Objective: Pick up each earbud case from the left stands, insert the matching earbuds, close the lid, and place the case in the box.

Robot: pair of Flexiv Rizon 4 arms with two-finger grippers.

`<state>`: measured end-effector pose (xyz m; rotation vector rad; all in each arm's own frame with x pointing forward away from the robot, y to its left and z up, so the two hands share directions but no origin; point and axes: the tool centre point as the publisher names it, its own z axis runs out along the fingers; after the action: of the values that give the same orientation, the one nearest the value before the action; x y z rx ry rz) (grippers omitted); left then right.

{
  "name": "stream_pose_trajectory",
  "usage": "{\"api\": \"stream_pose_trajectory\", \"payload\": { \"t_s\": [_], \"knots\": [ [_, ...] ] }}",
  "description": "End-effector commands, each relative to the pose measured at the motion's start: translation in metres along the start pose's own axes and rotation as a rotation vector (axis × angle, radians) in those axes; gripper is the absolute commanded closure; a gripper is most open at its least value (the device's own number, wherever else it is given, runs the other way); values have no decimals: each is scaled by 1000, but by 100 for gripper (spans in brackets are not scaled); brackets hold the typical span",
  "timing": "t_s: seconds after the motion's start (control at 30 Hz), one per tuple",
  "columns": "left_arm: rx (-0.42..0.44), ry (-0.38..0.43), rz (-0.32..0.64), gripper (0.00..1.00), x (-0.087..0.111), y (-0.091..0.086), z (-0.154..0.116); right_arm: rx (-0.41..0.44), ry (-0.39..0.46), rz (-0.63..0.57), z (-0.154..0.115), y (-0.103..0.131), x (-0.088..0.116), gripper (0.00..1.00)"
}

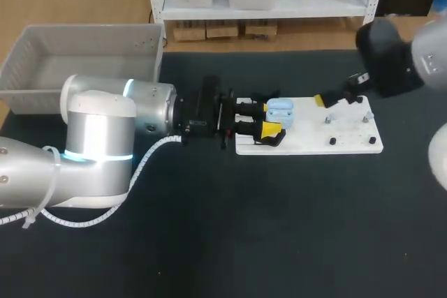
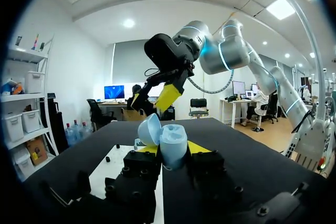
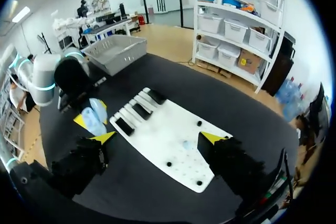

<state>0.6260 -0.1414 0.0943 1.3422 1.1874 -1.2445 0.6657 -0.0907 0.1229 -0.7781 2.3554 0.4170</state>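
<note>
Left gripper [image 2: 173, 149] clenched on the blue case [image 2: 173, 139] - case sat between its yellow fingers, lid open, over the left end of the white board [image 1: 349, 146]. Right gripper [image 3: 157, 137] released, fingers spread wide, holding nothing - above the board, near the case but apart from it. Gray box [image 1: 84, 61] at the table's far left.

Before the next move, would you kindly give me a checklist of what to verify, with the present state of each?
1. Left gripper holds the earbud case from both sides: ok.
2. Lid of the case open: ok.
3. Right gripper open, holding nothing: ok.
4. Earbuds located on the white board: cannot tell; only two small pale specks show there.
5. Earbuds already inside the case: cannot tell.
</note>
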Motion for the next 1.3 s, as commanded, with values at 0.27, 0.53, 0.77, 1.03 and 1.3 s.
{"api": "stream_pose_trajectory", "payload": {
  "t_s": [0.27, 0.53, 0.77, 1.03, 1.3],
  "knots": [
    [-5, -3, 3, 100, 1, -1, 0, 386, 171, -55, 3, -34, 20, 0],
    [-5, -3, 3, 100, 1, -1, 0, 393, 258, -38, 11, -55, 38, 0],
    [-5, -3, 3, 100, 1, -1, 0, 344, 329, 6, 15, -72, 45, 0],
    [-5, -3, 3, 100, 1, -1, 0, 303, 414, 33, 22, -83, 53, 0],
    [-5, -3, 3, 100, 1, -1, 0, 228, 466, 61, 26, -90, 65, 29]
  ]
}}
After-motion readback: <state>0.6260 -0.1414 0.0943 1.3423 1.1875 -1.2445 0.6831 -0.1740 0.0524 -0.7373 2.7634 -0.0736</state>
